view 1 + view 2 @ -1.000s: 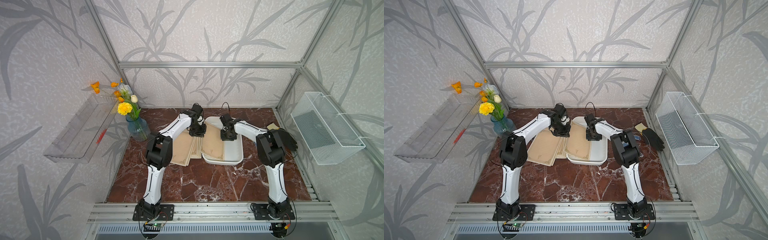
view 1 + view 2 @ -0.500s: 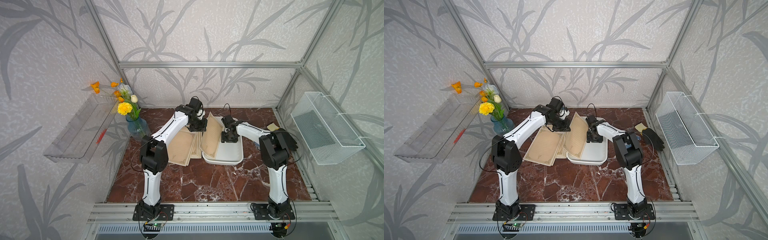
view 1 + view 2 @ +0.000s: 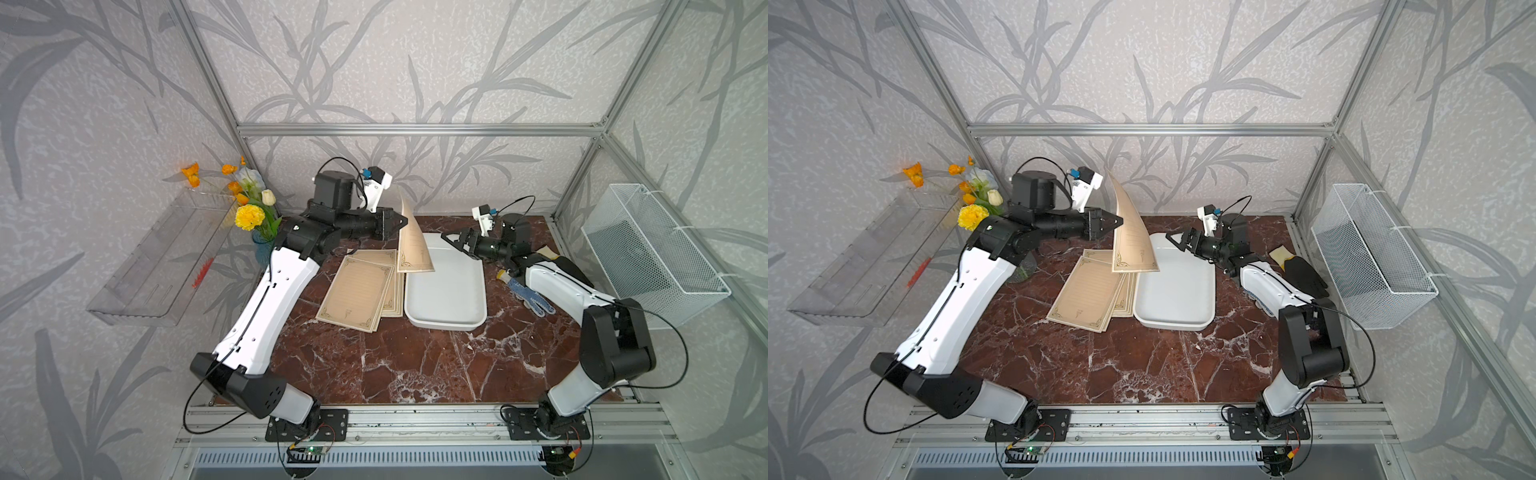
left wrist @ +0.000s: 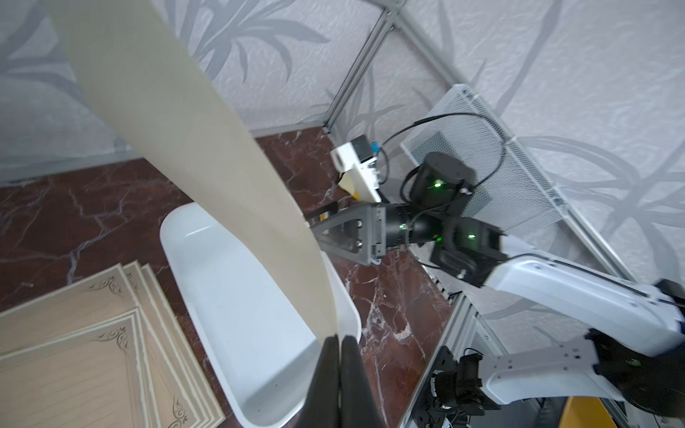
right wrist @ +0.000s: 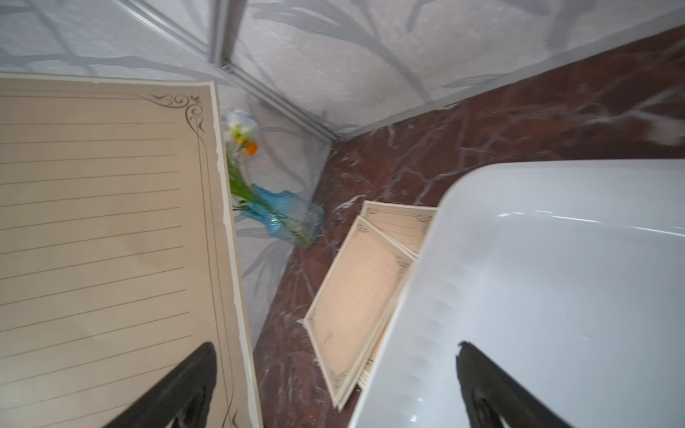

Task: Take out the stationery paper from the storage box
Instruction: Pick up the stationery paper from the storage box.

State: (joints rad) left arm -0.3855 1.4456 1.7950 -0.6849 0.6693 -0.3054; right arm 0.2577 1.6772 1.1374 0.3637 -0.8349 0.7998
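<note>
Pinching one sheet of the stationery paper [image 3: 413,245] by its edge, the left claw [image 3: 402,221] is pressed together, and the sheet stands at its tip with the long axis almost upright, the lower end above the wall of the storage box [image 3: 446,322]. The pile of other sheets [image 3: 357,291] lies flat on the table [image 3: 395,365] below this claw, just beside the box, so I judge the left arm is the nearer one. The right claw [image 3: 451,240], spread and empty, faces it across the box.

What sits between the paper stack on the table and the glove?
The storage box, then bare marble up to the glove; seen in both top views.
</note>
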